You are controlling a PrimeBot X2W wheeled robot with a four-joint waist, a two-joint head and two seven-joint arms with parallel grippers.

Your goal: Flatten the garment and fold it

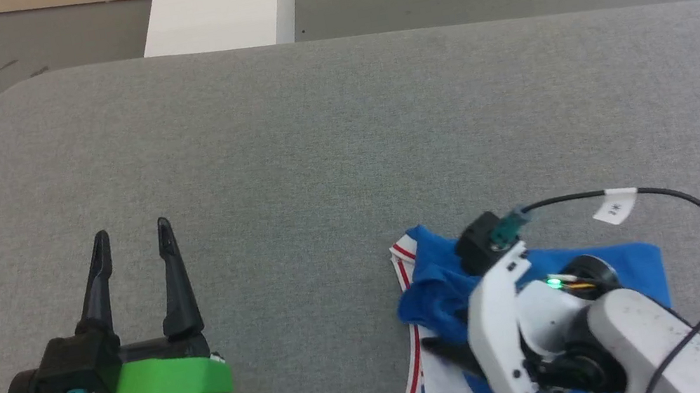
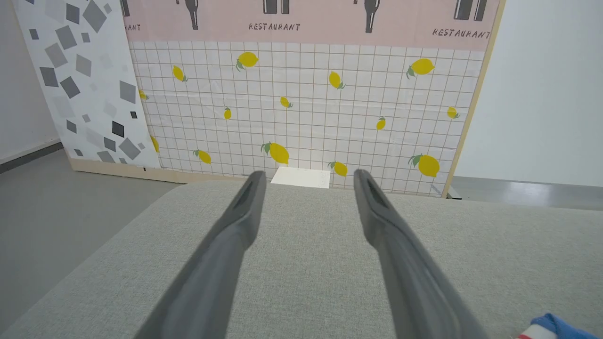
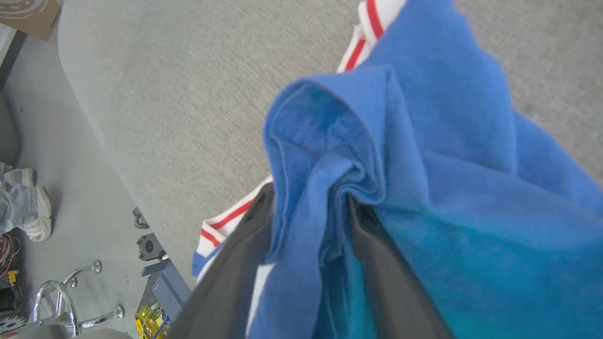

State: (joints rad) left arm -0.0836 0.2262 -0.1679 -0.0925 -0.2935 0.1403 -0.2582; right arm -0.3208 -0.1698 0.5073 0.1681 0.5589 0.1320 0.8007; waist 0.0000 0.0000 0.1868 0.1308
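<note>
Garment (image 1: 434, 293) bright blue, red-white striped trim; tabletop (image 1: 315, 159) grey; backdrop (image 2: 306, 108) white grid, yellow lemons

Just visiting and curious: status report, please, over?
Left end effector open, empty, over the table. Right end effector: fingers apart, shirt fold between them. Shirt bunched, not yet flat. Nothing blocking.

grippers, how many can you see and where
2. The left gripper is at the lower left of the head view, fingers apart over the grey table. The right gripper is at the lower right, on the blue shirt, a fold between its parted fingers.
</note>
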